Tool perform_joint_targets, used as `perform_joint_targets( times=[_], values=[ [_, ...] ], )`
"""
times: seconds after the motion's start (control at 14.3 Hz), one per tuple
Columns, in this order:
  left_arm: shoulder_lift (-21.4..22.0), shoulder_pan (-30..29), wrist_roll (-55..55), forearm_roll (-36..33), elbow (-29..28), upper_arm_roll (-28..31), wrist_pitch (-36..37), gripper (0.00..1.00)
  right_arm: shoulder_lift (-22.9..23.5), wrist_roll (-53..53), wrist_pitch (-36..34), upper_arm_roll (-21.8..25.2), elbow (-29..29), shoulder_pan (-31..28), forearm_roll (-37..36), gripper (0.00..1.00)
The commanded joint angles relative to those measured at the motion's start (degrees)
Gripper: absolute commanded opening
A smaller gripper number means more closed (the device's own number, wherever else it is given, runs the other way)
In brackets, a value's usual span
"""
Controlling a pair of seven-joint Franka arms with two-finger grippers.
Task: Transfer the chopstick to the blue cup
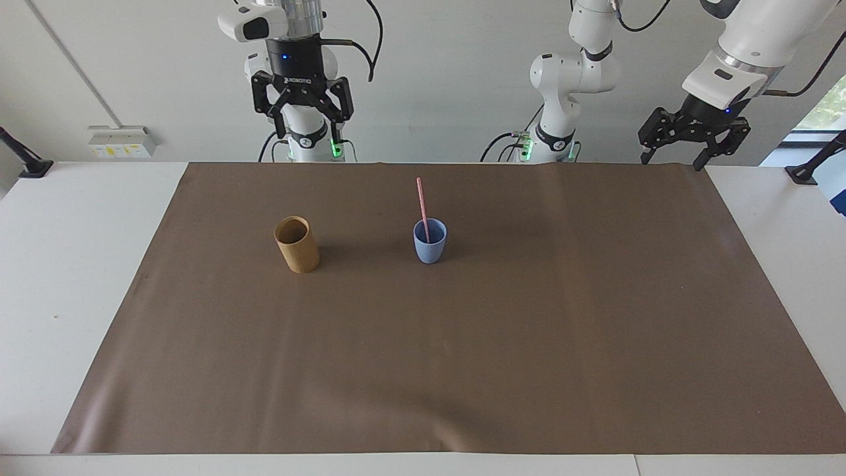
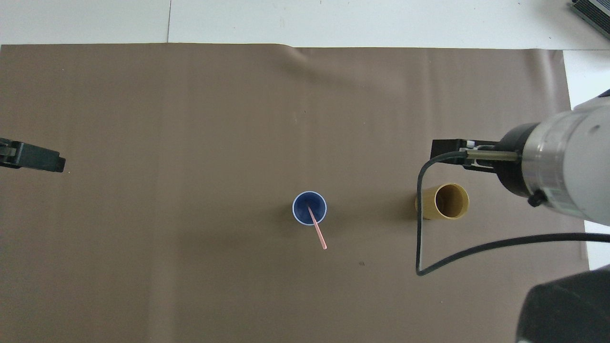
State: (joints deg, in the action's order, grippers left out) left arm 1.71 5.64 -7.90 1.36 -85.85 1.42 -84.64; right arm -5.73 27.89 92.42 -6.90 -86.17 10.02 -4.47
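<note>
The pale pink chopstick (image 1: 421, 208) stands in the blue cup (image 1: 429, 248) near the middle of the brown mat and leans toward the robots. In the overhead view its free end (image 2: 319, 234) sticks out past the cup's rim (image 2: 296, 215). My right gripper (image 1: 305, 125) is open and empty, raised high near its own base, apart from the cup and stick. It also shows in the overhead view (image 2: 448, 152). My left gripper (image 1: 669, 158) is open and empty and waits over the mat's edge at the left arm's end; it also shows in the overhead view (image 2: 33, 158).
A tan-brown cylindrical cup (image 1: 297, 246) stands upright beside the blue cup, toward the right arm's end; it also shows in the overhead view (image 2: 443, 201). The brown mat (image 1: 462, 370) covers most of the white table.
</note>
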Motion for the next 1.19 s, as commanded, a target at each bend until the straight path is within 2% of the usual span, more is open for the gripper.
perform_joint_targets(
  times=[0.0,0.07,0.28,0.56,0.84,1.12],
  values=[
    [1.2,0.0,-0.7,-0.7,-1.2,-0.1,0.1,1.00,-2.2,0.1,-1.6,3.0,-0.2,-1.1,1.7,1.00],
    [1.1,0.1,-0.7,-0.7,-1.2,-0.1,0.1,1.00,-2.3,-0.9,-2.2,5.2,-0.2,-1.1,1.7,1.00],
    [1.2,0.1,-0.6,-0.7,-1.2,-0.1,0.0,1.00,-1.4,-15.7,-7.8,11.9,-0.2,-1.4,3.9,1.00],
    [1.1,0.2,-0.6,-0.7,-1.2,-0.1,0.0,1.00,3.2,-18.8,-8.8,13.4,-0.3,-3.6,3.0,1.00],
    [1.1,0.2,-0.5,-0.7,-1.2,-0.1,0.0,1.00,1.1,-18.8,-7.1,13.5,-5.0,-4.9,4.1,1.00],
    [1.1,0.2,-0.2,-0.7,-1.2,0.1,-0.7,1.00,1.1,-20.9,-8.2,13.6,-4.9,-5.0,3.9,1.00]
  ],
)
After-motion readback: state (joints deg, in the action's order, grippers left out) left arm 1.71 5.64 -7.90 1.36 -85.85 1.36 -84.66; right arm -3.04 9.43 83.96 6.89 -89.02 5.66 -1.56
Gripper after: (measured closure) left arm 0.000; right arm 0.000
